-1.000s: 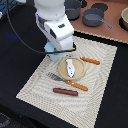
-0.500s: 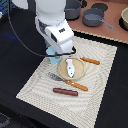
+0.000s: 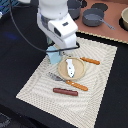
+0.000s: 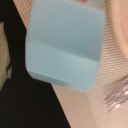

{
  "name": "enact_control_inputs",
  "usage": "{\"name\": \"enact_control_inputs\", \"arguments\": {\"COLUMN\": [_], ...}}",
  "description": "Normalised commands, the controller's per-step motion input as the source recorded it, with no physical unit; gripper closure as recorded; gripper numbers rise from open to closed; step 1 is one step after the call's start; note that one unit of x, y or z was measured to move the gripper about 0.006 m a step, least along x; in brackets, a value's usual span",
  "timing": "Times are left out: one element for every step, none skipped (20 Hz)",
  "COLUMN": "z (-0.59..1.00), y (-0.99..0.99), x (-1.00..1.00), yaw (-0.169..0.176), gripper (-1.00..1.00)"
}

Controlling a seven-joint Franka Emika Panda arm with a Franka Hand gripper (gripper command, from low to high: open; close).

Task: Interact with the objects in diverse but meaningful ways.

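Observation:
A pale blue cup-like container [image 3: 53,58] stands on the beige striped mat [image 3: 100,90], just off the tan plate's [image 3: 63,75] rim toward the exterior view's left. A small white oblong piece [image 3: 70,67] lies on that plate. Nearer the mat's front edge lies the dark red-brown sausage [image 3: 65,92]. My gripper [image 3: 59,50] hangs directly over the blue container, a finger showing below the white hand. The upper middle of the wrist view is filled by the blue container [image 4: 65,47], very close, and a fingertip shows at the left edge.
Two orange sticks [image 3: 90,61] [image 3: 79,86] lie beside the plate, and a grey fork [image 3: 56,76] rests by its near rim. Grey pots [image 3: 92,18] stand on the brown surface at the back. Black tabletop [image 3: 15,60] surrounds the mat.
The arm stays over the blue container with only a slight shift; the container has been set down on the mat, and nothing else there has moved.

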Motion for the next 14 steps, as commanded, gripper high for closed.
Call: {"name": "enact_control_inputs", "arguments": {"z": [0.71, 0.5, 0.33, 0.18, 0.03, 0.0, -0.01, -0.1, -0.11, -0.13, -0.16, -0.2, -0.21, -0.21], "y": [0.47, 0.48, 0.5, 0.49, 0.44, 0.43, 0.41, 0.37, 0.35, 0.35, 0.36, 0.34, 0.31, 0.29], "x": [0.04, 0.03, 0.07, 0.04, 0.0, 0.01, 0.0, 0.0, 0.0, 0.0, 0.0, 0.0, 0.0, 0.0], "yaw": [-0.045, -0.074, -0.099, -0.131, -0.169, -0.215, -0.234, -0.259, -0.266, -0.264, -0.264, -0.268, -0.279, -0.281], "gripper": [-1.0, -1.0, -1.0, -1.0, -1.0, -1.0, -1.0, -1.0, -1.0, -1.0, -1.0, -1.0, -1.0, -1.0]}}
